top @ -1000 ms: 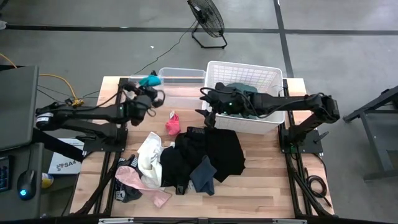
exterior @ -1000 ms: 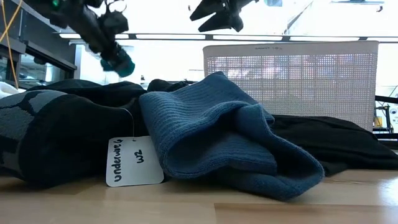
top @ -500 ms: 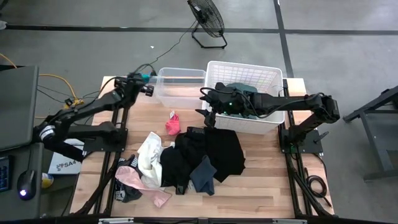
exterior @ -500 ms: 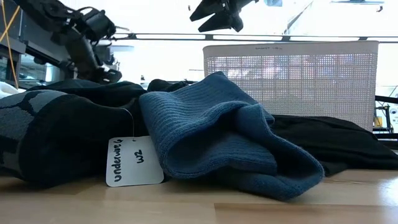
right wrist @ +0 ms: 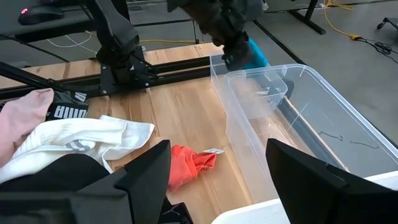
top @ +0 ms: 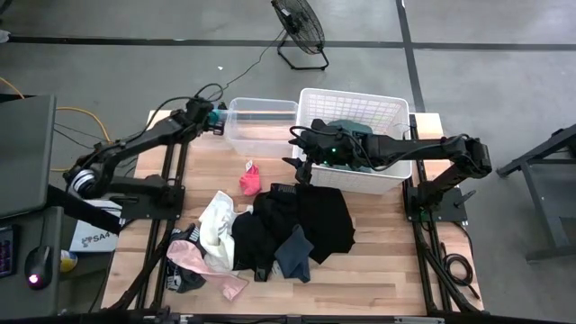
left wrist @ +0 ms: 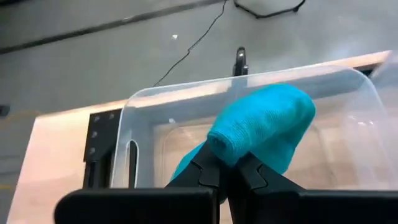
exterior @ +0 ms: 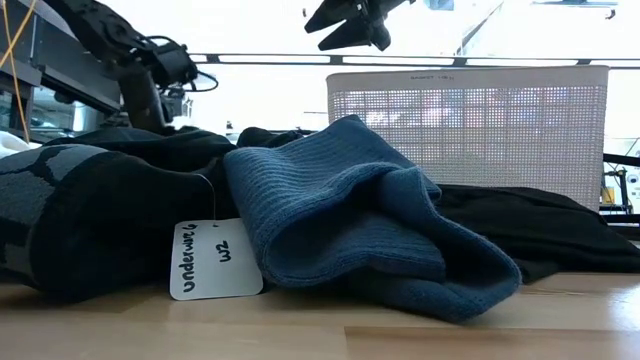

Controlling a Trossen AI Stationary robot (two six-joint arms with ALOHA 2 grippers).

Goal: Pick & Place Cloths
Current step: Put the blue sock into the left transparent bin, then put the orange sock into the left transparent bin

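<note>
My left gripper (top: 212,116) is shut on a teal cloth (left wrist: 261,124) at the left end of the clear bin (top: 261,126); the cloth (right wrist: 255,55) also shows in the right wrist view. My right gripper (top: 295,167) hangs open above the table by the white basket's (top: 355,139) near-left corner, touching nothing. Below and beside it lies a pile: black cloths (top: 301,220), a navy one (exterior: 340,210), a white one (top: 216,225) and a pink one (top: 193,256). A small red-pink cloth (top: 249,178) lies alone on the wood. My left gripper pinches the teal cloth between its two fingers (left wrist: 214,168), at a bunched lower part of it (left wrist: 227,146). The cloth is lifted clear and bulges out past the fingertips, level with the bin's rim (left wrist: 186,93). One layer or several, I cannot tell.
A dark green cloth (top: 346,128) lies in the basket. A paper tag (exterior: 215,260) hangs from the black cloth nearest the low camera. A floor fan (top: 301,27) stands beyond the table's far edge. Bare wood shows at the table's near right (top: 387,270).
My left arm has stretched out toward the table's far edge and the clear bin, its wrist turning, with the teal cloth still held. The cloth has dropped out of the low view behind the pile. My right arm has kept still.
</note>
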